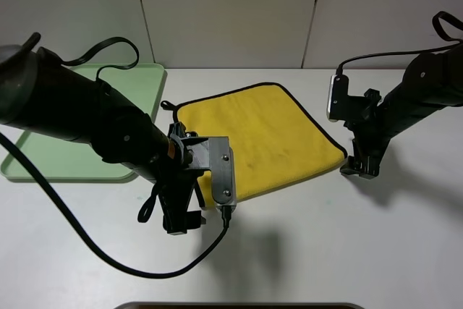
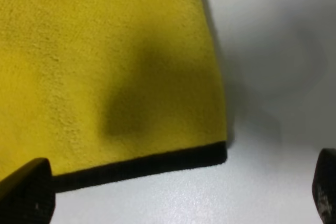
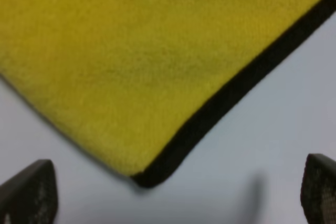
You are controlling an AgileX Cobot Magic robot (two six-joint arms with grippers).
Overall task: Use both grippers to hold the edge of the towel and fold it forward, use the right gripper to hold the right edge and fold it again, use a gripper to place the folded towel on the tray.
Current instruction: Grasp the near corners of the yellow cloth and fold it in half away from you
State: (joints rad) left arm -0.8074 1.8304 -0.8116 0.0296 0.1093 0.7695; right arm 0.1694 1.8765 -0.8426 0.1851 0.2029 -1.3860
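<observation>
The yellow towel [image 1: 260, 139] lies flat and unfolded on the white table, its black edging showing on all sides but the near one. The pale-green tray [image 1: 43, 161] sits at the far left, partly hidden by the left arm. My left gripper [image 1: 181, 221] hovers low over the towel's near-left corner, fingers wide apart. In the left wrist view the towel [image 2: 105, 51] corner lies just ahead of the open left gripper [image 2: 176, 195]. My right gripper [image 1: 359, 168] stands at the near-right corner, open. The right wrist view shows that towel [image 3: 157, 51] corner between the spread tips of the right gripper [image 3: 174, 190].
A black cable [image 1: 108, 258] from the left arm loops across the table's front. A dark rounded edge [image 1: 239, 305] shows at the bottom of the exterior view. A pale panelled wall [image 1: 231, 12] closes the back.
</observation>
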